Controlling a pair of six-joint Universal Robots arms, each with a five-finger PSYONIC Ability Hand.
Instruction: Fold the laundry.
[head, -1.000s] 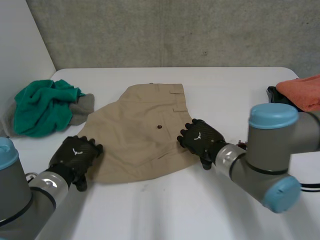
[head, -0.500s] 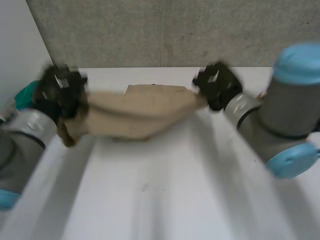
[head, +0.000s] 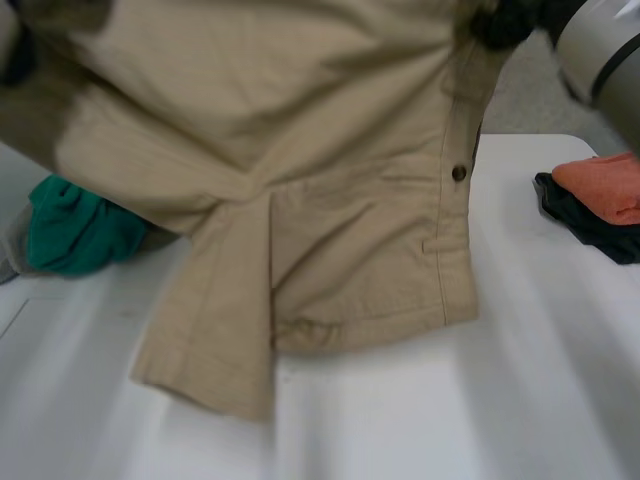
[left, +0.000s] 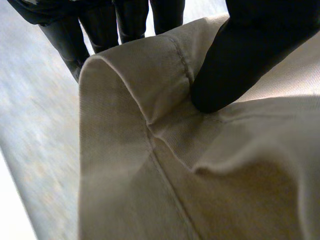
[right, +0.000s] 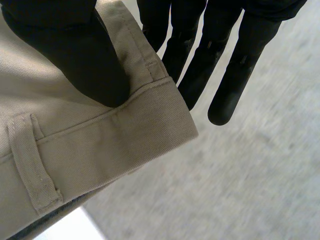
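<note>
Shorts: A pair of beige shorts is held up, spread between the two hands, with the waistband running down the right side and a leg end at the left hand. A dark button is seen on the side nearer the right hand.
Left hand: The left hand is set on one upper corner of the shorts. The thumb is pressed onto a stitched edge, the fingers are laid behind the fabric, and the cloth is pinched between them.
Right hand: The right hand is set on the other upper corner of the shorts, at the waistband end, near a belt loop. The band is pinched between the thumb in front and the straight fingers behind.
Right arm: The grey right arm is seen just beside the shorts' upper right corner.
Table: The white table lies below the shorts; whether the lower edges touch it cannot be told.
Green cloth: A crumpled green cloth is seen left of the shorts, partly hidden behind them, with a grey cloth under it.
Orange cloth: An orange cloth is piled on a black cloth, right of the shorts and apart from them.
Wall: A concrete wall is seen behind the shorts.
</note>
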